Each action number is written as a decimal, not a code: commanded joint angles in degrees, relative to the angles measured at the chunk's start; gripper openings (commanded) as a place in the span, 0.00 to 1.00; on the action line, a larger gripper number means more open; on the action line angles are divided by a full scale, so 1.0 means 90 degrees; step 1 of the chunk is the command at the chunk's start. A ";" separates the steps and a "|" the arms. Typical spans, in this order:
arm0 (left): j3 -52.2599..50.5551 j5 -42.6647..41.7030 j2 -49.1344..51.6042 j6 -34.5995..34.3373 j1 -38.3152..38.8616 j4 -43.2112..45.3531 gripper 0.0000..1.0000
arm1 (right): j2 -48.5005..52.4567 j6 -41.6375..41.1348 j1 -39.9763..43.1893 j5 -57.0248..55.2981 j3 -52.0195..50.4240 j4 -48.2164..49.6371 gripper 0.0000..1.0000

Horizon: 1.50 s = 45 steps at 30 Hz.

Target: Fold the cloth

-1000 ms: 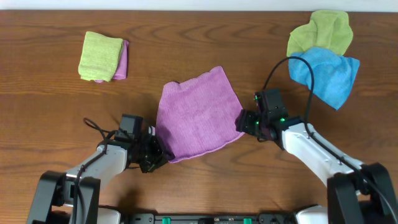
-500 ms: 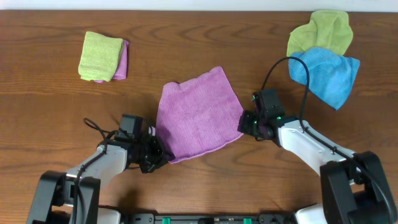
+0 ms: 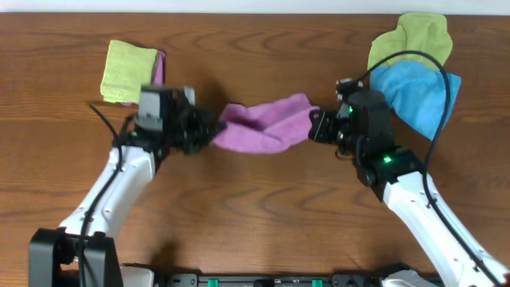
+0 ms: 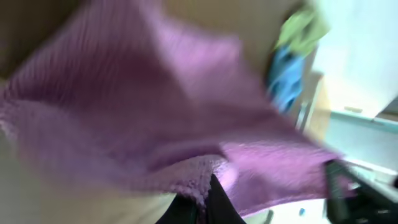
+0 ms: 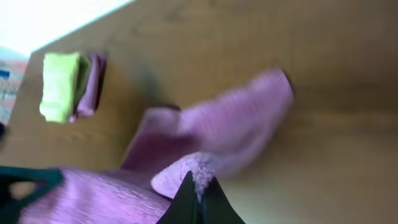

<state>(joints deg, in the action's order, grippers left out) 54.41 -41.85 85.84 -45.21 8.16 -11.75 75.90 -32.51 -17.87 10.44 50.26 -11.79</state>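
The left gripper (image 3: pixel 209 132) and right gripper (image 3: pixel 315 130) each pinch a corner of the mauve cloth (image 3: pixel 263 127), which sags bunched between them at mid-table; the fold likely goes best if both corners travel level, taut, and come down together on the opposite edge

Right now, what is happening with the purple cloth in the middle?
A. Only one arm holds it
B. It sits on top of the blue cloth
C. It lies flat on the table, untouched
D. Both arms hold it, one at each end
D: the left gripper and the right gripper each pinch one end of the purple cloth, which hangs bunched between them.
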 commanded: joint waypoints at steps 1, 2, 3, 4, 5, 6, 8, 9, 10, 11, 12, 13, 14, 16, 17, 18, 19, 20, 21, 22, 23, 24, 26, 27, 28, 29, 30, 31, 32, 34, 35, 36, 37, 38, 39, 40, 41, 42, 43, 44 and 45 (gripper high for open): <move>0.0712 0.0563 0.0347 -0.0041 -0.0085 0.0027 0.06 | 0.0444 0.0233 0.0068 -0.0308 0.0350 0.0170 0.01; 0.0886 0.0617 0.0476 -0.0017 -0.0087 0.0087 0.06 | 0.0600 0.0330 0.0090 -0.0333 0.0491 0.0228 0.01; 0.1144 0.0673 0.0707 0.0005 -0.0087 0.0228 0.06 | 0.0848 0.0474 0.0131 -0.0398 0.0763 0.0245 0.01; 0.1333 0.0719 0.0894 0.0002 -0.0090 0.0340 0.06 | 0.1083 0.0595 0.0165 -0.0469 0.1027 0.0243 0.01; 0.1503 0.0721 0.1056 0.0002 -0.0112 0.0427 0.06 | 0.1294 0.0673 0.0199 -0.0512 0.1268 0.0245 0.01; 0.1727 0.0721 0.1273 0.0000 -0.0134 0.0532 0.06 | 0.1535 0.0777 0.0248 -0.0522 0.1559 0.0245 0.01; 0.2106 0.0721 0.1591 0.0005 -0.0192 0.0578 0.06 | 0.1889 0.0889 0.0330 -0.0522 0.2025 0.0240 0.01; 0.2346 0.0712 0.1783 0.0005 -0.0238 0.0576 0.06 | 0.2115 0.0886 0.0386 -0.0522 0.2336 0.0240 0.01; 0.2630 0.0690 0.1991 0.0024 -0.0308 0.0576 0.06 | 0.2314 0.0889 0.0449 -0.0520 0.2645 0.0231 0.01; 0.2868 0.0661 0.2149 0.0024 -0.0376 0.0573 0.06 | 0.2470 0.0886 0.0515 -0.0520 0.2934 0.0194 0.01; 0.3079 0.0593 0.2280 0.0019 -0.0432 0.0573 0.06 | 0.2552 0.0886 0.0573 -0.0517 0.3147 0.0143 0.01; 0.3296 0.0503 0.2390 0.0019 -0.0493 0.0573 0.06 | 0.2591 0.0889 0.0617 -0.0517 0.3325 0.0068 0.01; 0.3466 0.0427 0.2448 0.0019 -0.0537 0.0559 0.06 | 0.2606 0.0928 0.0656 -0.0515 0.3487 0.0000 0.01; 0.3750 0.0410 0.2477 0.0019 -0.0617 0.0551 0.06 | 0.2603 0.1049 0.0724 -0.0515 0.3772 -0.0104 0.01; 0.3871 0.0389 0.2477 0.0022 -0.0629 0.0546 0.06 | 0.2603 0.1054 0.0733 -0.0508 0.3905 -0.0199 0.01; 0.3963 0.0362 0.2477 0.0024 -0.0629 0.0546 0.06 | 0.2603 0.1088 0.0733 -0.0510 0.3995 -0.0267 0.01; 0.4022 0.0359 0.2477 0.0024 -0.0627 0.0542 0.06 | 0.2603 0.1163 0.0733 -0.0500 0.4070 -0.0308 0.01; 0.4061 0.0352 0.2477 0.0022 -0.0627 0.0520 0.06 | 0.2603 0.1175 0.0731 -0.0500 0.4121 -0.0333 0.01; 0.4068 0.0335 0.2477 0.0022 -0.0627 0.0517 0.06 | 0.2603 0.1175 0.0731 -0.0503 0.4150 -0.0328 0.01; 0.4068 0.0338 0.2477 0.0024 -0.0627 0.0495 0.06 | 0.2603 0.1192 0.0731 -0.0512 0.4160 -0.0311 0.01; 0.4068 0.0340 0.2477 0.0027 -0.0627 0.0469 0.06 | 0.2603 0.1222 0.0733 -0.0520 0.4160 -0.0287 0.01; 0.4068 0.0359 0.2480 0.0051 -0.0627 0.0466 0.06 | 0.2603 0.1246 0.0746 -0.0522 0.4160 -0.0282 0.01; 0.4068 0.0440 0.2489 0.0053 -0.0627 0.0466 0.06 | 0.2606 0.1260 0.0767 -0.0566 0.4160 -0.0287 0.01; 0.4068 0.0478 0.2499 0.0053 -0.0627 0.0464 0.06 | 0.2606 0.1268 0.0775 -0.0573 0.4160 -0.0289 0.01; 0.4068 0.0503 0.2511 0.0058 -0.0627 0.0447 0.06 | 0.2606 0.1287 0.0789 -0.0571 0.4160 -0.0284 0.01; 0.4068 0.0498 0.2514 0.0075 -0.0627 0.0423 0.06 | 0.2603 0.1311 0.0811 -0.0568 0.4160 -0.0289 0.01; 0.4068 0.0474 0.2514 0.0104 -0.0627 0.0430 0.06 | 0.2603 0.1316 0.0821 -0.0566 0.4160 -0.0294 0.01; 0.4073 0.0415 0.2511 0.0155 -0.0627 0.0435 0.06 | 0.2596 0.1316 0.0823 -0.0563 0.4163 -0.0328 0.01; 0.4078 0.0408 0.2511 0.0204 -0.0627 0.0430 0.06 | 0.2594 0.1348 0.0823 -0.0563 0.4163 -0.0335 0.01; 0.4078 0.0444 0.2511 0.0296 -0.0627 0.0425 0.06 | 0.2594 0.1443 0.0823 -0.0571 0.4163 -0.0323 0.01; 0.4078 0.0505 0.2511 0.0316 -0.0627 0.0423 0.06 | 0.2599 0.1455 0.0823 -0.0571 0.4163 -0.0301 0.01; 0.4078 0.0612 0.2516 0.0316 -0.0627 0.0423 0.06 | 0.2623 0.1452 0.0823 -0.0631 0.4163 -0.0255 0.01; 0.4078 0.0763 0.2533 0.0321 -0.0624 0.0427 0.06 | 0.2667 0.1452 0.0823 -0.0743 0.4163 -0.0185 0.01; 0.4078 0.0867 0.2543 0.0321 -0.0617 0.0430 0.06 | 0.2722 0.1455 0.0823 -0.0821 0.4163 -0.0117 0.01; 0.4078 0.0906 0.2582 0.0335 -0.0610 0.0444 0.06 | 0.2788 0.1455 0.0826 -0.0848 0.4163 -0.0041 0.01; 0.4078 0.0906 0.2635 0.0335 -0.0607 0.0476 0.06 | 0.2866 0.1455 0.0823 -0.0845 0.4163 0.0049 0.02; 0.4080 0.0899 0.2727 0.0333 -0.0607 0.0546 0.06 | 0.2965 0.1455 0.0823 -0.0845 0.4163 0.0148 0.01; 0.4082 0.0862 0.2829 0.0301 -0.0607 0.0653 0.06 | 0.3053 0.1452 0.0823 -0.0848 0.4165 0.0231 0.02; 0.4082 0.0726 0.2946 0.0214 -0.0607 0.0821 0.06 | 0.3164 0.1452 0.0821 -0.0809 0.4165 0.0289 0.01; 0.4082 0.0534 0.3031 0.0211 -0.0612 0.0882 0.06 | 0.3218 0.1452 0.0821 -0.0775 0.4165 0.0236 0.01; 0.4082 0.0481 0.3036 0.0257 -0.0614 0.0804 0.06 | 0.3220 0.1452 0.0814 -0.0775 0.4165 0.0107 0.01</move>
<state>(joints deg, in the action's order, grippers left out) 90.04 -36.49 111.46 -43.44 3.05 -4.38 103.94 -20.36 -11.31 5.02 86.52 -10.17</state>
